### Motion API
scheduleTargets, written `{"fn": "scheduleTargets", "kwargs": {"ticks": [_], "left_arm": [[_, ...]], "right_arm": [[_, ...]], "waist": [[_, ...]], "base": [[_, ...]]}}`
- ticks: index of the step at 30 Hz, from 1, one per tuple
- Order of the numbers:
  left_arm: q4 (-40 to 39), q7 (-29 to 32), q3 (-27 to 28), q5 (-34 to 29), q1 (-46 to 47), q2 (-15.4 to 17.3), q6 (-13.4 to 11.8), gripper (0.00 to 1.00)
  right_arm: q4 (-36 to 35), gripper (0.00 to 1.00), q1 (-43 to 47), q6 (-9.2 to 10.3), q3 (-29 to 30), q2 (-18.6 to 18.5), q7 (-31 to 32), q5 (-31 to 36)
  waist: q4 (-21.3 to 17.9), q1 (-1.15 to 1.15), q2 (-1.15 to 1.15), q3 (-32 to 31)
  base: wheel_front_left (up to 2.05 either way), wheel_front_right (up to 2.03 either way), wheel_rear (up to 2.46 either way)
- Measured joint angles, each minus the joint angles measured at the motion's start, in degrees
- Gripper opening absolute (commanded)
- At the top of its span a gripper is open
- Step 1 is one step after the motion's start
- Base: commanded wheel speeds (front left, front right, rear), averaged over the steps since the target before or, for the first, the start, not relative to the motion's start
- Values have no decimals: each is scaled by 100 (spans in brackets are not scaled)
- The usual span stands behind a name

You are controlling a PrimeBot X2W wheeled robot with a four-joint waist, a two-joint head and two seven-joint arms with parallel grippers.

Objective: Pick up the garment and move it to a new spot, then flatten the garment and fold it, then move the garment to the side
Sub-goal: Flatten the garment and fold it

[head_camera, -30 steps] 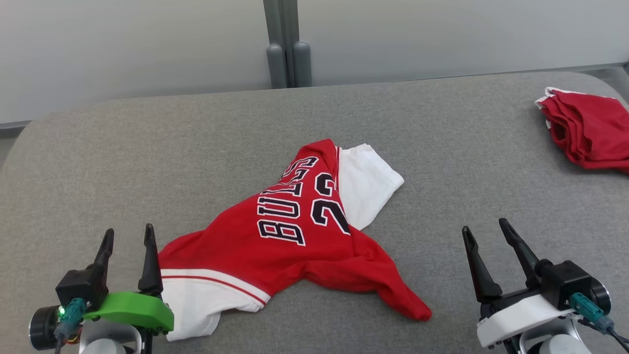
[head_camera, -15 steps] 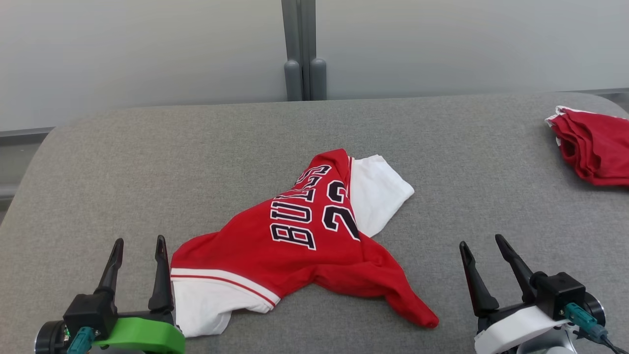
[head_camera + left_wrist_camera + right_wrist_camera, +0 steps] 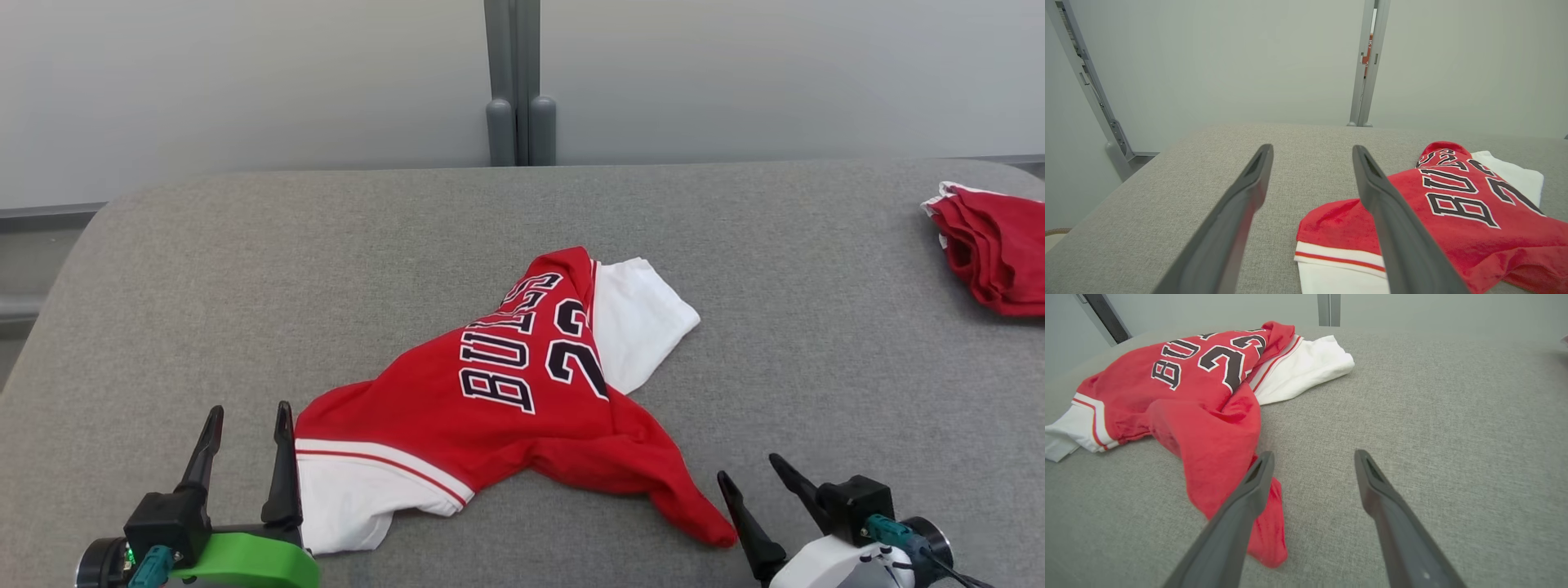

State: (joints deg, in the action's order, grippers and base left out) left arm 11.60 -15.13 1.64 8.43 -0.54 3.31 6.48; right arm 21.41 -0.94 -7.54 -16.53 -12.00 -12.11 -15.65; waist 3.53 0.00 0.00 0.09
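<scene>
Flanking crumpled garment (image 3: 506,392) at bench (image 3: 245,269) centre | left tool (image 3: 250,408), right tool (image 3: 749,467) both spread open, empty | risk: snagging a single loose layer, dragging cloth rather than lifting

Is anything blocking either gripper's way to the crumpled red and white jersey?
Nothing visible. The left gripper is right beside the white hem of the crumpled red and white jersey, the right gripper beside its red tail, with only bare grey fabric tabletop between. The red cloth pile lies far right.
</scene>
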Motion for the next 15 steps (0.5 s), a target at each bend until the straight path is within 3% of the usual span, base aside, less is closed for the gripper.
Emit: {"fn": "scheduleTargets", "kwargs": {"ticks": [11, 12, 13, 14, 15], "left_arm": [[100, 0, -94, -19, 32, -32, 15, 100], [105, 0, -104, -23, 34, -33, 15, 100], [121, 0, -114, -24, 37, -35, 15, 100], [138, 0, -118, -24, 41, -35, 16, 100], [147, 0, -122, -25, 47, -36, 16, 100]], "right_arm": [[1318, 100, -508, 0, -935, 57, -15, -397], [1408, 45, -545, 0, -999, 73, -15, -455], [1517, 8, -592, 1, -1077, 94, -19, -508], [1610, 0, -653, 2, -1120, 100, -53, -559], [1667, 0, -697, 2, -1145, 98, -71, -594]], "waist": [[135, 0, 0, 74], [145, 0, 0, 79], [154, 0, 0, 85], [161, 0, 0, 92], [165, 0, 0, 96]], "base": [[0, 0, 0], [0, 0, 0], [0, 0, 0], [0, 0, 0], [0, 0, 0]]}}
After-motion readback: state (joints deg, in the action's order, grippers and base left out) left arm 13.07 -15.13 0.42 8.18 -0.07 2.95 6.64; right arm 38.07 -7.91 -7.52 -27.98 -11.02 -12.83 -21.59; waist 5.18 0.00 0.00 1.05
